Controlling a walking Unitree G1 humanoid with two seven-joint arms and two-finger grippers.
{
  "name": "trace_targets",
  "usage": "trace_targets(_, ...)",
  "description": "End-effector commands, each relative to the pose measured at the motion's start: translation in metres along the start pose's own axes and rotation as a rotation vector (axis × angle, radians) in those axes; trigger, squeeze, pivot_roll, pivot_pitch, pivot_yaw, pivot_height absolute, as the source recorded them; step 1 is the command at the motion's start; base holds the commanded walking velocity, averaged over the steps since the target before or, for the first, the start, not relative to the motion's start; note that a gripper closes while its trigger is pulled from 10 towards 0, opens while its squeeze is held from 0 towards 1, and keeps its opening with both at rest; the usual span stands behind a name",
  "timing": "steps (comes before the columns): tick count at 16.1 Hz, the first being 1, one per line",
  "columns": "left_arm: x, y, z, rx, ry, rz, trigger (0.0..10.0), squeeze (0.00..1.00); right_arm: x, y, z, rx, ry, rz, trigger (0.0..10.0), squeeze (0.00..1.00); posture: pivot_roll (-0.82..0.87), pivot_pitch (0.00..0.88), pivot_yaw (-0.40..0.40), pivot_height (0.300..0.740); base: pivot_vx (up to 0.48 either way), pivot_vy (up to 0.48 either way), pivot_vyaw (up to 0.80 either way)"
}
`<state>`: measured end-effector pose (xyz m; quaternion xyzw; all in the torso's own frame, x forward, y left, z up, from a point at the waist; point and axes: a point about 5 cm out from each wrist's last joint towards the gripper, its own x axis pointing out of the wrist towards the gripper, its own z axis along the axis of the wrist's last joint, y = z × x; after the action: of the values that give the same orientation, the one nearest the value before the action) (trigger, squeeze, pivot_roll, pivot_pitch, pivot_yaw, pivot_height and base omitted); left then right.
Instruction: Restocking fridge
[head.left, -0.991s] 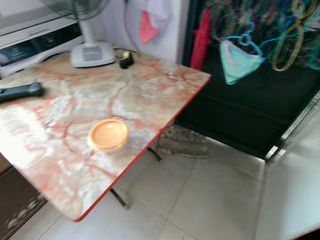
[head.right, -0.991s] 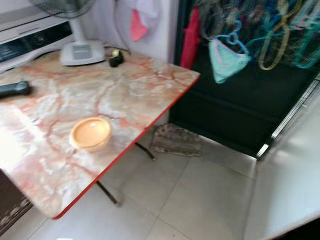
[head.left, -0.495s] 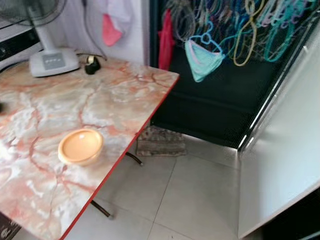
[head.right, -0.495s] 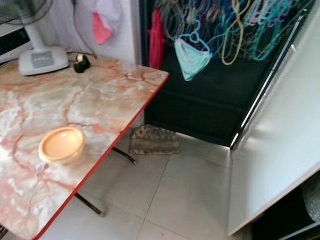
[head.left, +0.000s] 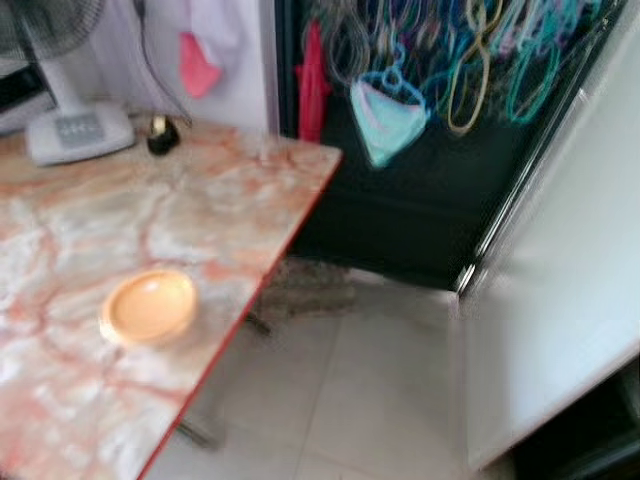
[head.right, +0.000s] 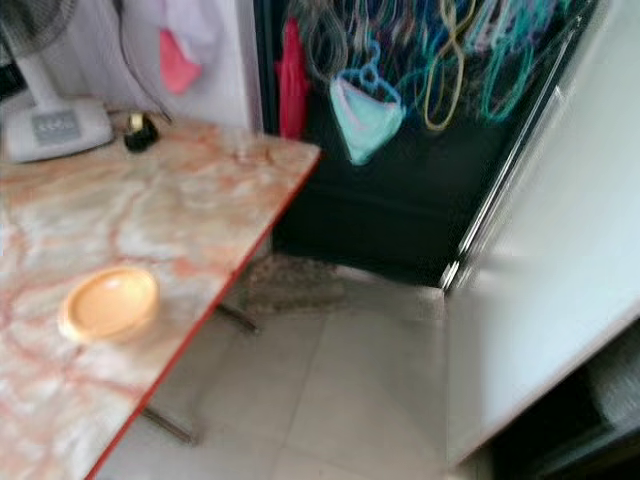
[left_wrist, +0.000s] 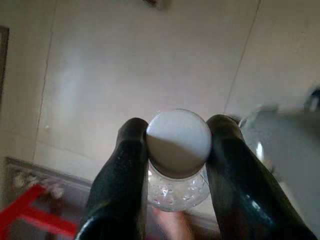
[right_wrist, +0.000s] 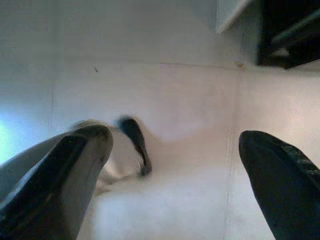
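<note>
Left wrist view: left gripper pinches a capped bottle above floor; right gripper gapes wide.

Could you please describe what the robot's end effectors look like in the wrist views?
The left end effector has two long, glossy black fingers with rounded tips. The right end effector has matching black fingers, broad and smooth. No cables or markings are visible on either.

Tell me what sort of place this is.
Likely a home utility or kitchen corner: a marble-patterned folding table with a fan base, clothes hangers on a dark rack, and a white fridge door.
</note>
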<state>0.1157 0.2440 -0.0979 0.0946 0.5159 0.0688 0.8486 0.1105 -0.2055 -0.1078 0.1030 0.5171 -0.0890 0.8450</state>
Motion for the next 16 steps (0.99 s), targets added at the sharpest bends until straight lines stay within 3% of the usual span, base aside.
trace_targets(1, 0.002, -0.006, 0.009, 0.011, -0.021, -0.018, 10.0, 0.0, -0.003, -0.01, -0.005, -0.003, 0.02, -0.025, 10.0, 0.0, 0.02, 0.0, -0.007, 0.74, 0.0, -0.315, -0.76)
trace_targets(3, 0.003, 0.001, 0.013, -0.005, -0.026, -0.005, 10.0, 0.0, -0.002, -0.01, -0.005, -0.008, 0.021, -0.022, 10.0, 0.0, 0.02, 0.0, -0.007, 0.74, 0.0, 0.0, -0.75)
trace_targets(16, 0.003, 0.005, 0.014, -0.012, -0.025, -0.004, 10.0, 0.0, -0.002, -0.008, -0.005, -0.012, 0.026, -0.009, 10.0, 0.0, 0.03, 0.0, -0.005, 0.74, 0.0, 0.0, -0.74)
